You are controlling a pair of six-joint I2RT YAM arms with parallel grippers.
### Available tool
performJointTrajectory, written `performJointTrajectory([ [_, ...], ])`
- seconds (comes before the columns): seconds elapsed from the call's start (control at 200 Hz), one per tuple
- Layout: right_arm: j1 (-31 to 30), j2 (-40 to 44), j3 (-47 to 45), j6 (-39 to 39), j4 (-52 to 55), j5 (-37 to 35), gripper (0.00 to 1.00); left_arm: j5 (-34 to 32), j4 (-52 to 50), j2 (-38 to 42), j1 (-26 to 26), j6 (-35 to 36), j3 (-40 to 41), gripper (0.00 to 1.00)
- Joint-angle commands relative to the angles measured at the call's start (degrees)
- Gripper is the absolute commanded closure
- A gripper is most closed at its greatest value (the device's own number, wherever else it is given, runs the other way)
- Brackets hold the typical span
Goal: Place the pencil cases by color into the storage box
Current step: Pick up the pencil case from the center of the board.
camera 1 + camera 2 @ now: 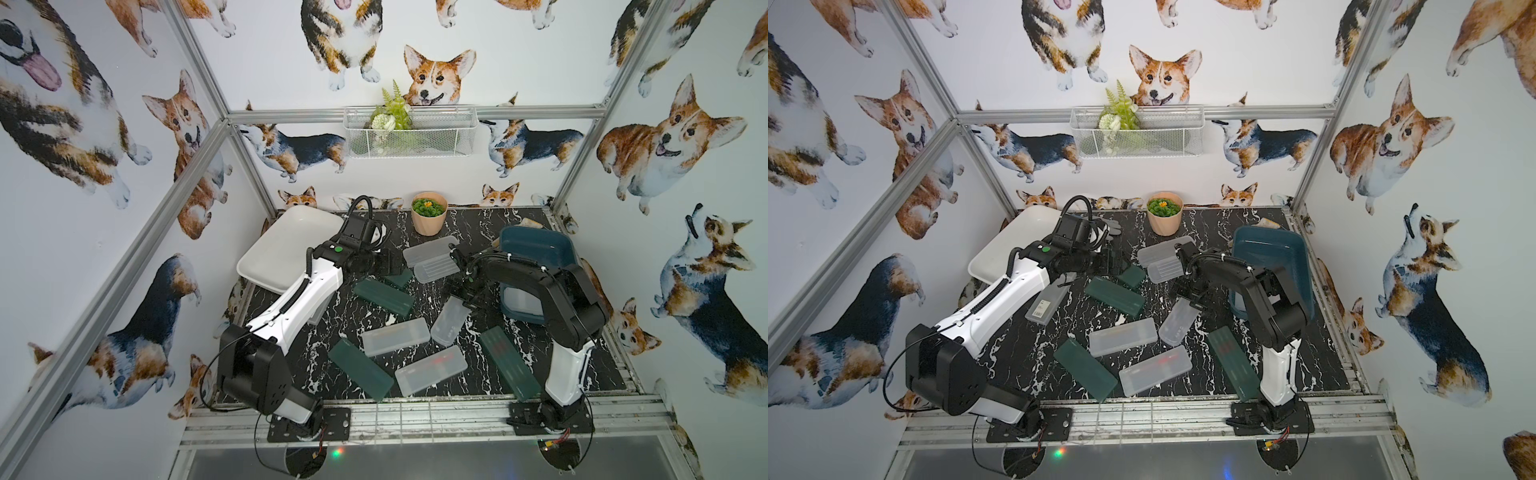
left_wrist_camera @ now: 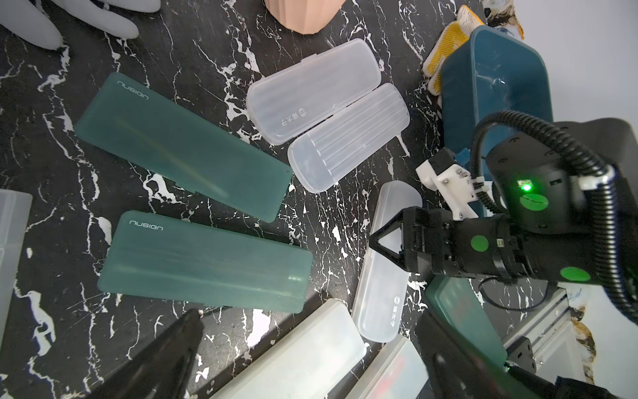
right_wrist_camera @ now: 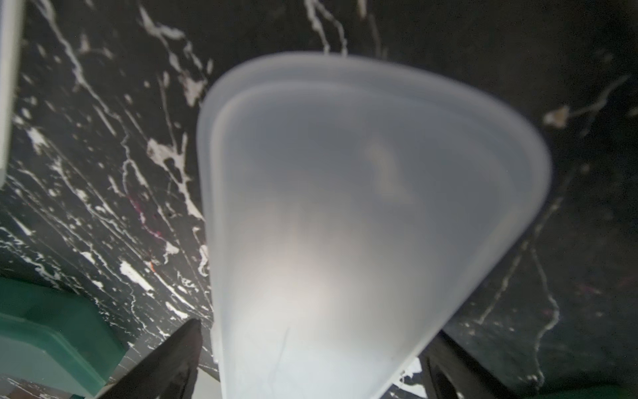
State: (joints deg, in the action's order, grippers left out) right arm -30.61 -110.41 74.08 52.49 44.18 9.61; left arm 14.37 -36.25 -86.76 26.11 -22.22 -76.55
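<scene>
Early stage, nearly all sorting left.
- white tub (image 1: 291, 241): bare inside
- teal tub (image 1: 536, 245): maybe one pale case at near end, right arm (image 1: 540, 286) blocks view
- green cases (image 1: 384, 296), all four, and most frosted ones lie loose on marble table (image 1: 469, 232) between tubs
- right gripper (image 3: 316, 330): straddles frosted case (image 3: 362, 190) beside teal tub; pinched or not, cannot tell, wrist view blurred
- left gripper (image 2: 310, 312): jaws wide apart, empty, near green pair
- labelled case (image 1: 1045, 305): half hidden under left arm (image 1: 1000, 303)
</scene>
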Motion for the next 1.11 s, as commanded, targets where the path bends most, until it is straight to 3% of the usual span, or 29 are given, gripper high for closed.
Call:
performJointTrajectory([
  [0.0,0.2,-2.6,0.7,0.5,-1.9,-1.4,0.09,0.0,1.0,-0.3,-0.1,0.2,-0.4,0.01],
  [0.335,0.2,-2.4,4.3,-0.4,1.9,-2.3,0.33,-0.3,1.0,-0.1,-0.2,0.4,-0.8,0.01],
  [0.711,0.0,-0.8,12.2,-1.9,6.3,-3.5,0.36,0.0,0.8,-1.0,-0.7,0.4,-3.4,0.01],
  [1.011,0.5,1.6,23.7,-1.8,9.6,-5.5,0.36,2.3,1.1,-1.3,-2.3,-1.0,-7.1,0.01],
  [1.101,1.9,2.8,26.8,-0.7,10.4,-5.3,0.41,3.1,1.6,-1.6,-2.9,-1.6,-8.3,0.01],
])
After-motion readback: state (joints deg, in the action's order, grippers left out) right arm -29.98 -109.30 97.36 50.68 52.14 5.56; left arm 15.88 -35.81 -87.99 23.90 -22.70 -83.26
